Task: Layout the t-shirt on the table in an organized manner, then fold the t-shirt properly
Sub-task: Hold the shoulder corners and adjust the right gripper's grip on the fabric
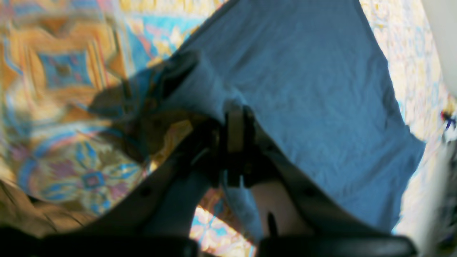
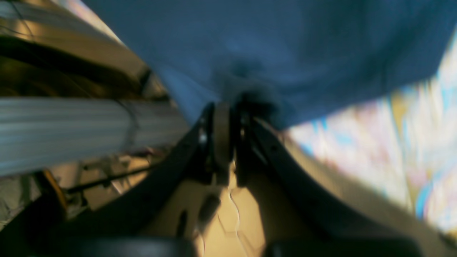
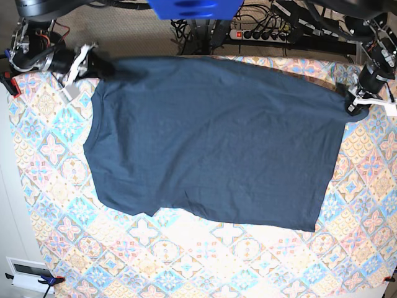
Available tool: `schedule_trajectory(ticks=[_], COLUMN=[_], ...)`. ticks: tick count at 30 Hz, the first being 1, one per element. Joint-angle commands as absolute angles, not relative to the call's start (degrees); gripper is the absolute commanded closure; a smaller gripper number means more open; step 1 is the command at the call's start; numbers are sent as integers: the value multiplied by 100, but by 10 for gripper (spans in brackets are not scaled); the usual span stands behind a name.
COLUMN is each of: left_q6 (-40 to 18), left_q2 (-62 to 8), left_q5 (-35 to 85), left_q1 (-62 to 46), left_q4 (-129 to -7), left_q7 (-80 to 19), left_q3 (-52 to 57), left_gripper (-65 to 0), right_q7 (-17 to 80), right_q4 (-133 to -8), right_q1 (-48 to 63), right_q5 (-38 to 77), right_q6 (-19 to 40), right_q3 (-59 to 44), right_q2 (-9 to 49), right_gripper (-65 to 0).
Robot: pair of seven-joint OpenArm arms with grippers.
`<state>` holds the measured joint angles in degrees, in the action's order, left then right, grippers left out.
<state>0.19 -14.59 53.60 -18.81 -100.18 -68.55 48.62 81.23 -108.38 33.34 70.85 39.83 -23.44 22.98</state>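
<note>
The dark blue t-shirt (image 3: 217, 136) lies spread over the far half of the patterned table (image 3: 186, 261), stretched between both arms along its far edge. My right gripper (image 3: 102, 67) is shut on the shirt's far left corner. In the right wrist view, the right gripper (image 2: 228, 110) pinches cloth of the t-shirt (image 2: 285, 43), with the table (image 2: 392, 142) blurred below. My left gripper (image 3: 353, 102) is shut on the far right corner. In the left wrist view, the left gripper (image 1: 235, 117) bites a fold of the t-shirt (image 1: 303, 89) well above the table (image 1: 64, 71).
Behind the table's far edge lie a power strip and cables (image 3: 260, 31), beside a blue part (image 3: 195, 7). A white box (image 3: 28, 273) sits off the near left corner. Patterned cloth lies bare along the near side.
</note>
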Motion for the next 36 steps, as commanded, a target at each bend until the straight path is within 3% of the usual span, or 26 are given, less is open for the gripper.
schedule_trajectory(ticks=[1,11,30,36], left_q6=[13,13,22,31], left_q2=[-1552,-1534,-998,-919], left_q5=[5393,5393,4321,4048], left_q1=[-1789,-822,207,233], left_q4=[-9868,-8426,-8330,-8224], left_q7=[-6809,-6765,-6747,-6273], left_q3=[4910,4892,4884,4892], left_gripper=[0,0,0,0], right_q7=[8000,8000,8000,7978], right_q4=[-10897,-10457,-9499,-9262], right_q1=[3327,2580,1921,1903], right_q5=[7187,6993,6976,6976], right_q6=[4000,4000,4000,4000], right_q3=[-2413,-2659,-2668,-2668], right_q2=[2308,2185,2141,2141], right_gripper=[-7,-7,-7,-7])
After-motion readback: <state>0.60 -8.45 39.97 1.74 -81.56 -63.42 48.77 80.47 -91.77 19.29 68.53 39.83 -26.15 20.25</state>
